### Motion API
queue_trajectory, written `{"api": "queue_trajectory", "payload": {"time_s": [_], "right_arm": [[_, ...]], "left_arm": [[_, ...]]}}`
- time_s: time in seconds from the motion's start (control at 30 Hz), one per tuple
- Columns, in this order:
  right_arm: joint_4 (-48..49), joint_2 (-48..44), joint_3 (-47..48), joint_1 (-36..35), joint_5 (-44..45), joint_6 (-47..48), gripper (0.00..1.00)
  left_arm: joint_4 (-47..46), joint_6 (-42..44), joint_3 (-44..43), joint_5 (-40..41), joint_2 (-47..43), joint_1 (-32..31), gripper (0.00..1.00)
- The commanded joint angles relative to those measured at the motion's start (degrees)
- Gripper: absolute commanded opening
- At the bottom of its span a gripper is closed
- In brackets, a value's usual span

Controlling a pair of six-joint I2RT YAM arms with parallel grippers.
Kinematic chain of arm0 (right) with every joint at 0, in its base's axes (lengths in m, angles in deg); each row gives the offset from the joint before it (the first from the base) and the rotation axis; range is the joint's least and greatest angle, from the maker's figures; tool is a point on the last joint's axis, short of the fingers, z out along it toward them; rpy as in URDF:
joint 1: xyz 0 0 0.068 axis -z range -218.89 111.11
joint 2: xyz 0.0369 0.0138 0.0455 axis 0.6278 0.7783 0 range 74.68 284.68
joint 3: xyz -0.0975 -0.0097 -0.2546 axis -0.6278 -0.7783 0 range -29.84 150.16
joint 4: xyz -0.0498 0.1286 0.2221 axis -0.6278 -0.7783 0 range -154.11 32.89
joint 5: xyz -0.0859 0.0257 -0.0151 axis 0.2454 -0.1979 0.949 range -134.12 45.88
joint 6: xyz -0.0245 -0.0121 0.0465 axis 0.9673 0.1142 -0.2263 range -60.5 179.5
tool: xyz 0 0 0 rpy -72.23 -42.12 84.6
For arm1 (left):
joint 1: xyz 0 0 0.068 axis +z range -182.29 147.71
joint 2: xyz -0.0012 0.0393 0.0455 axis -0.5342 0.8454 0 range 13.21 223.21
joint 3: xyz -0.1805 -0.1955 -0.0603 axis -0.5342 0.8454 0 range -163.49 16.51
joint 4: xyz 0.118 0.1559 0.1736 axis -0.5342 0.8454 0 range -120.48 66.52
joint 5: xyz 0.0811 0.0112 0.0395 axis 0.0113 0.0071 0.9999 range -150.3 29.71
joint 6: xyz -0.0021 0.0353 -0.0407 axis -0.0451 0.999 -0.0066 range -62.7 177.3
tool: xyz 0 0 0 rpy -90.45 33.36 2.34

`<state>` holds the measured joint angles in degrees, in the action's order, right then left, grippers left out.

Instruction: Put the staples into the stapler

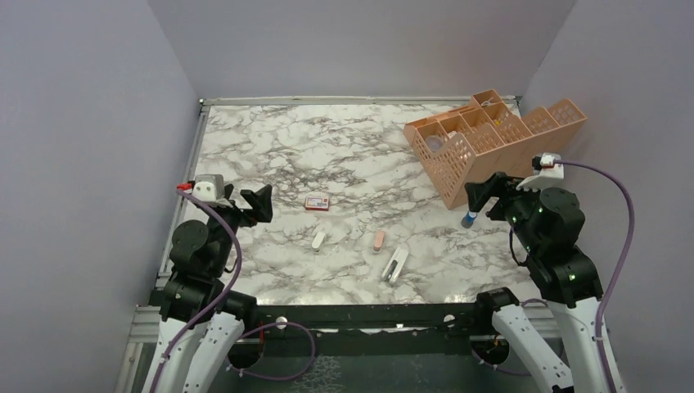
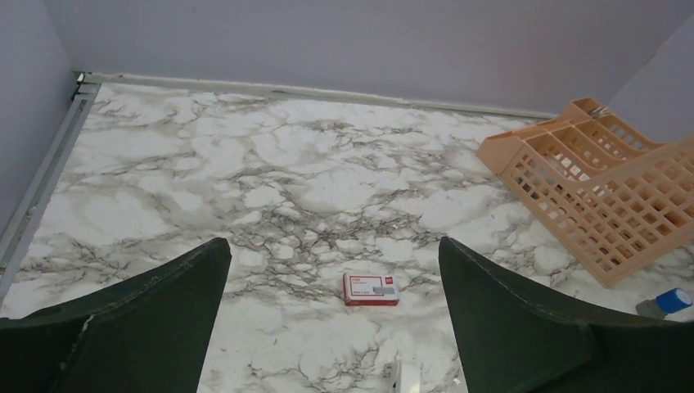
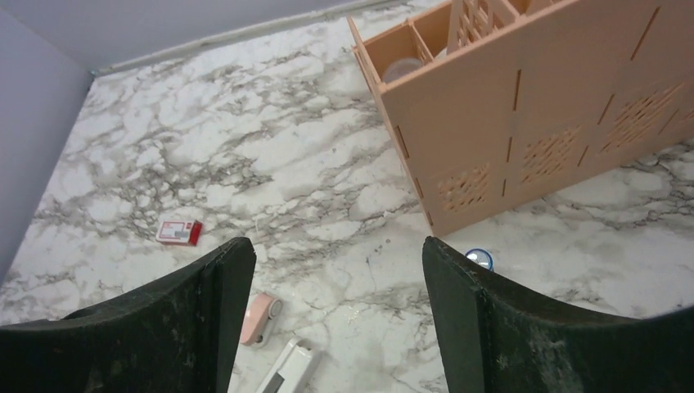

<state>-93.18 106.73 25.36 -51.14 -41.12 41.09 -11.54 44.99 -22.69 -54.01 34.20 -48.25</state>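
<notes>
On table, staples box lies nr stapler; L gripper & R gripper both spread, empty.

Smooth marble-look table w/ plastic rack

Left pincer agape above red-and-white staple box; marble table.

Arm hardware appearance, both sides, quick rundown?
Both arms: white lower links, black upper joints. The left gripper and right gripper have dark, tapered, wedge-like fingers. A purple cable loops along each arm to a pale wrist camera. The right arm shows green lights.
</notes>
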Motion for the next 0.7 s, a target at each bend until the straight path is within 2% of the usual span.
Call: {"api": "queue_trajectory", "payload": {"time_s": [0.0,0.07,0.27,0.43,0.53,0.67], "right_arm": [[0.40,-0.74,-3.21,0.53,2.84,-2.58,0.81],[-1.37,-0.28,-3.81,0.54,5.24,-3.46,0.80],[-9.67,1.82,-5.49,0.66,18.87,-14.57,0.67],[-14.71,9.42,-2.88,0.74,24.41,-20.99,0.65],[-14.20,14.61,-3.54,0.77,26.25,-22.63,0.64],[-5.90,19.31,-5.70,0.78,25.55,-20.62,0.64]], "left_arm": [[-5.29,0.51,0.98,-5.04,-2.93,0.77,0.99],[-5.92,0.36,1.31,-6.56,-3.47,0.88,0.99],[-7.03,0.84,2.40,-9.24,-3.63,1.02,0.99],[-7.17,2.48,3.37,-10.88,-2.56,0.93,0.99],[-6.96,3.34,3.84,-10.58,-2.31,0.12,0.99],[-6.65,3.70,3.96,-9.93,-1.26,-1.18,0.99]]}}
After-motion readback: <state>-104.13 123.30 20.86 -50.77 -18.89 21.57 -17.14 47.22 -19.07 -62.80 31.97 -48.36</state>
